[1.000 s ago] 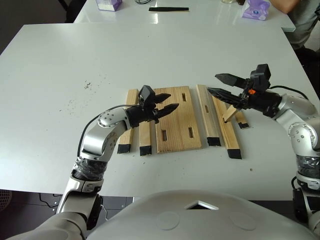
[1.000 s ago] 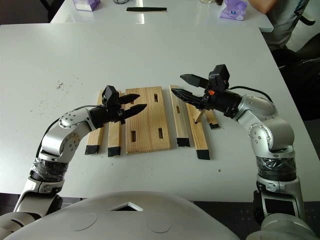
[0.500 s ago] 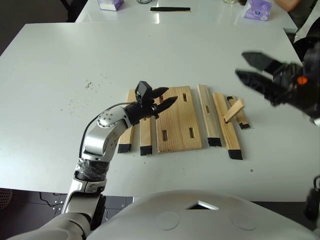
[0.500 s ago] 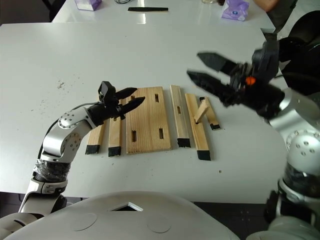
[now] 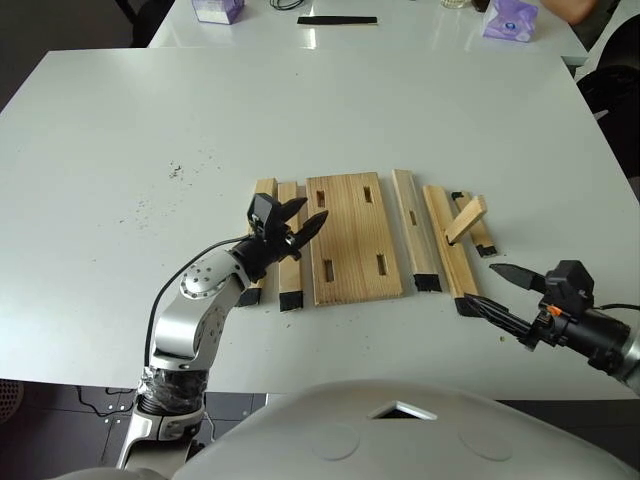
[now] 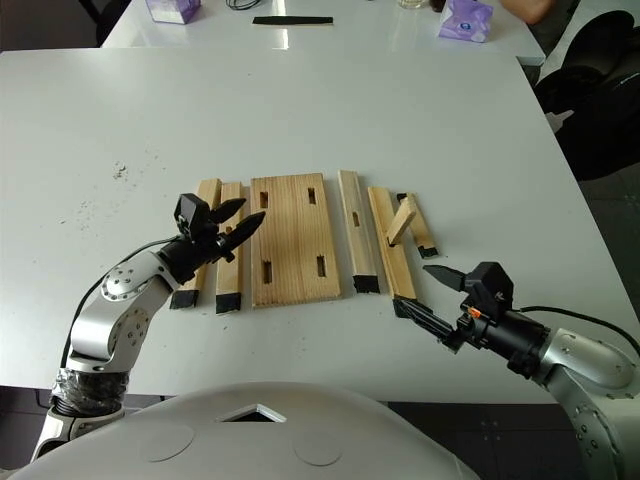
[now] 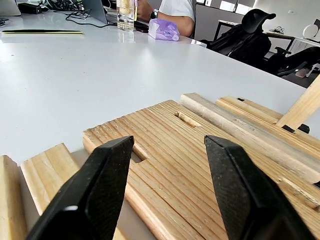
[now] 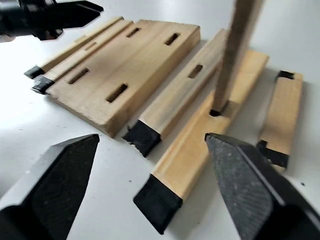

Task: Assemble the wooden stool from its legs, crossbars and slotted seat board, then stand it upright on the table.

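While hovering, both my grippers are gaping

One seat board [image 5: 355,240] is lying on table [image 5: 150,120], two legs [image 5: 288,255] each side; one crossbar [image 5: 466,219] is leaning in rightmost leg. I'm holding left gripper [image 5: 311,208] over board's left edge, right gripper [image 5: 480,283] by that leg's tip.

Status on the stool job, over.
Left gripper open at left edge of seat board; right gripper open by near ends of legs. Board flat, unassembled; one crossbar tilted in a leg slot. Nothing in the way.
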Robot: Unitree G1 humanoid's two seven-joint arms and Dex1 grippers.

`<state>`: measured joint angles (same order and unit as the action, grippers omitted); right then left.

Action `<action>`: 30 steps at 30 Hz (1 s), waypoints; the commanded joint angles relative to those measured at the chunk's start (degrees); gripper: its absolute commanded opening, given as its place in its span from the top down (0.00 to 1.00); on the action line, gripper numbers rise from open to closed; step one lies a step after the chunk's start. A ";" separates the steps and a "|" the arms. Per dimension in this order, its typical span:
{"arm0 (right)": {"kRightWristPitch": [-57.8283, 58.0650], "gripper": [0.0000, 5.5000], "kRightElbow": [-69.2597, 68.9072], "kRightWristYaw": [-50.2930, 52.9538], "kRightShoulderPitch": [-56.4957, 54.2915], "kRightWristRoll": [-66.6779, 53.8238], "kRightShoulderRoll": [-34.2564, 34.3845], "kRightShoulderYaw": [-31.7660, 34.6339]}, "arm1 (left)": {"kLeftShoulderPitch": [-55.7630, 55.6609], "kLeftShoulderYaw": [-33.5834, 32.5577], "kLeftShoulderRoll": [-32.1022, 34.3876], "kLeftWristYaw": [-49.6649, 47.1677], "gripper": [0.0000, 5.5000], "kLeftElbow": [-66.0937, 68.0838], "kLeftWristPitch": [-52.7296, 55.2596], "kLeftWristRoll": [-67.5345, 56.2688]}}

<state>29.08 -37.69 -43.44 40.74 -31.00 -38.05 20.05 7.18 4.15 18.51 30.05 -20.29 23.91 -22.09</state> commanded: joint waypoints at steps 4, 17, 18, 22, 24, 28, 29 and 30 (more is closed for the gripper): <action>1.72 0.29 -0.34 9.36 2.09 5.53 6.35 -5.38 | 0.65 1.57 0.69 -1.34 0.52 0.24 -0.17 3.67; 5.63 0.29 3.63 16.01 -10.00 11.30 6.17 -10.23 | 0.82 5.63 -1.22 -2.84 0.52 2.06 -2.32 7.32; 5.76 0.29 3.95 16.15 -10.04 11.84 6.08 -10.47 | 0.77 5.67 -1.21 -2.86 0.52 2.18 -2.35 7.34; 6.41 0.29 5.74 17.68 -10.01 15.07 5.79 -13.38 | 0.57 5.64 -1.14 -2.94 0.52 2.29 -2.23 7.34; 6.91 0.29 5.14 18.48 -9.97 15.39 6.68 -14.52 | 0.50 5.75 -1.07 -2.84 0.52 2.37 -2.24 7.40; 7.99 0.29 2.68 19.58 -9.18 14.55 7.70 -16.12 | 0.55 5.75 -0.89 -2.83 0.52 2.37 -2.25 7.49; 7.61 0.29 3.13 19.75 -9.00 14.86 7.76 -16.36 | 0.59 5.71 -0.88 -2.89 0.52 2.37 -2.25 7.50; 7.32 0.29 3.48 20.04 -8.91 15.06 8.01 -16.39 | 0.55 5.71 -0.88 -2.91 0.52 2.47 -2.28 7.56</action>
<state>34.97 -35.35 -24.40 30.62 -17.42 -29.92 4.14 7.96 9.61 17.33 27.49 -18.17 21.62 -15.75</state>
